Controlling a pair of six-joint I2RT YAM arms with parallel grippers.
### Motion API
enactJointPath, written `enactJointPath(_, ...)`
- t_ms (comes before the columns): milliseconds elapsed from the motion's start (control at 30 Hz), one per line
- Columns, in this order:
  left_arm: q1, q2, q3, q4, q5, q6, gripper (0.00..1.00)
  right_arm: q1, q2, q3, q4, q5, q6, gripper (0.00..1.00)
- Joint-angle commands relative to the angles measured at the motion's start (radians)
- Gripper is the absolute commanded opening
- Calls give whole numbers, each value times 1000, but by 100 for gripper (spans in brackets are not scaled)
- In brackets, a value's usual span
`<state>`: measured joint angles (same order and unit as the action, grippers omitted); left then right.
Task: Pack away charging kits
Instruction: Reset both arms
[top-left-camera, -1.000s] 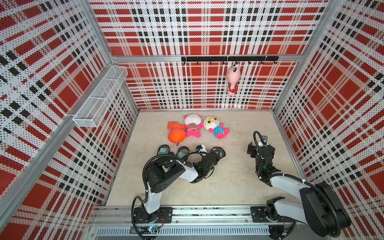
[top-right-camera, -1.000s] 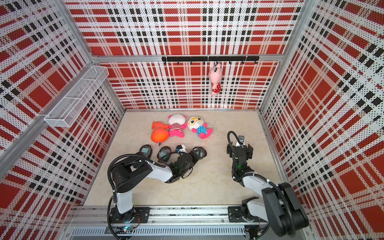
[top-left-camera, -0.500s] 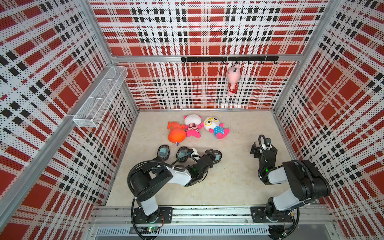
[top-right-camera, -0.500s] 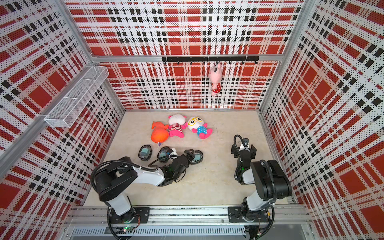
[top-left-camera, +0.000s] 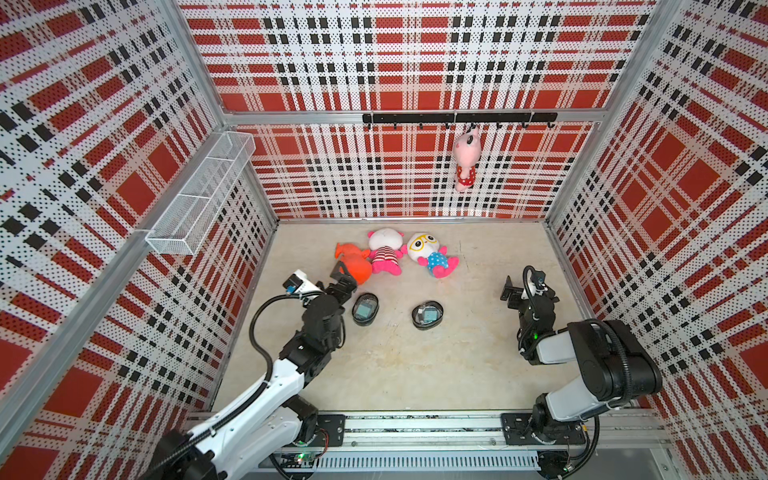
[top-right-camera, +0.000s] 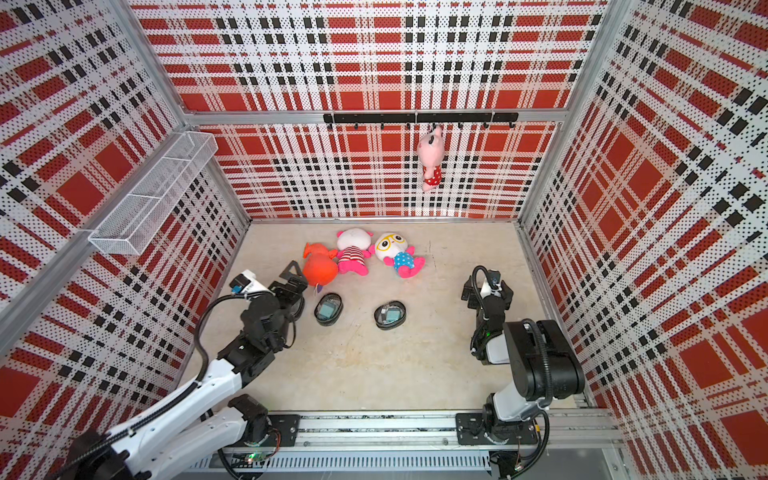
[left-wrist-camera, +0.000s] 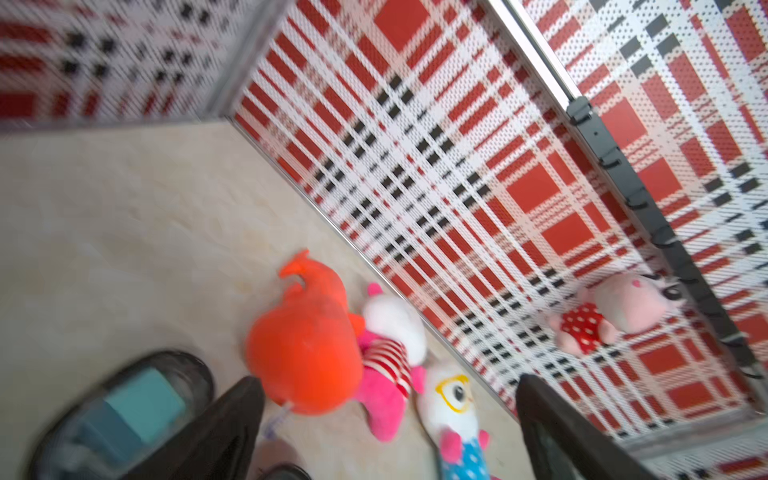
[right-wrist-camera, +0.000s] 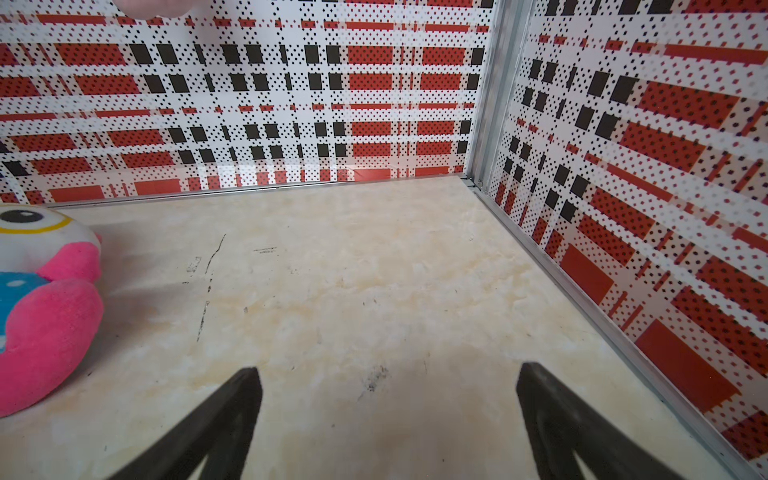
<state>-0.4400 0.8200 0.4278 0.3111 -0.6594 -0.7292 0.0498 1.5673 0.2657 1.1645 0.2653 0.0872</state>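
The left gripper (top-left-camera: 344, 279) stands wide open with nothing between its fingers, raised just beside the orange plush (top-left-camera: 355, 266). One second ago it was low over the case nearer the right arm, so it has drawn back to the left. The right gripper (right-wrist-camera: 388, 374) is also spread wide and empty above bare floor (right-wrist-camera: 374, 270), at almost the same spot as before, though its arm is now folded closer to the base. In both top views I count two black oval cases (top-left-camera: 354, 311) (top-left-camera: 414, 317), each with one of the teal plug adapters (top-left-camera: 365, 308) (top-left-camera: 429, 314) lying inside. The earlier frames showed three cases, and the left arm now covers the place of the third. The plush toys are four: three on the floor and one pink plush (top-left-camera: 466, 160) hanging from the hook rail (top-left-camera: 457, 117). One wire basket (top-left-camera: 199, 195) is on the left wall. The left wrist view, quite blurred, shows one case (left-wrist-camera: 187, 365) with a teal adapter (left-wrist-camera: 141, 403) in it, perhaps the hidden one. The right wrist view shows floor, walls and the edge of the plush with glasses (right-wrist-camera: 45, 291).
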Motion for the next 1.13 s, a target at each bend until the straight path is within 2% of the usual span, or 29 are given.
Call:
enactJointPath(0, 220, -68, -132, 183, 121, 321, 98, -1, 5, 10, 21, -7, -6, 100)
enactJointPath(67, 405, -33, -233, 320, 216, 323, 98, 3, 5, 13, 18, -12, -12, 100)
enactJointPath(133, 524, 69, -298, 471, 258, 338, 98, 5, 4, 13, 18, -9, -14, 100)
enactJointPath(200, 592, 206, -331, 601, 275, 295, 98, 5, 6, 12, 20, -8, -15, 100)
enactJointPath(233, 606, 277, -340, 686, 319, 282, 99, 6, 6, 13, 18, -9, -14, 100)
enactJointPath(267, 584, 349, -338, 749, 312, 296, 100, 7, 6, 13, 19, -7, -15, 100)
enactJointPath(333, 524, 469, -319, 865, 219, 330, 98, 8, 5, 13, 21, -7, -16, 100)
enactJointPath(400, 470, 515, -248, 810, 220, 443, 98, 10, 6, 11, 21, -3, -17, 100)
enactJointPath(433, 422, 531, -223, 806, 130, 510, 98, 11, 7, 11, 23, 0, -18, 100)
enactJointPath(467, 384, 545, -234, 874, 60, 582, 98, 12, 6, 11, 26, 2, -20, 100)
enactJointPath(500, 377, 579, -275, 994, 92, 617, 98, 12, 6, 11, 25, 3, -20, 100)
enactJointPath(567, 396, 712, -329, 1263, 237, 656, 98, 14, 8, 12, 26, 2, -20, 100)
enactJointPath(600, 385, 789, -325, 1346, 213, 672, 98, 14, 7, 11, 23, 2, -21, 100)
enactJointPath(633, 379, 800, -321, 1358, 215, 682, 98, 14, 7, 13, 24, 2, -20, 100)
enactJointPath(700, 401, 717, -255, 1078, 247, 648, 98, 13, 6, 15, 16, -7, -19, 100)
enactJointPath(733, 404, 724, -226, 1036, 251, 648, 98, 13, 7, 17, 15, -7, -19, 100)
enactJointPath(833, 374, 760, -231, 1126, 209, 677, 98, 12, 12, 25, 3, -11, -18, 100)
enactJointPath(1100, 374, 757, -232, 1124, 208, 677, 98, 10, 7, 13, 20, -13, -22, 100)
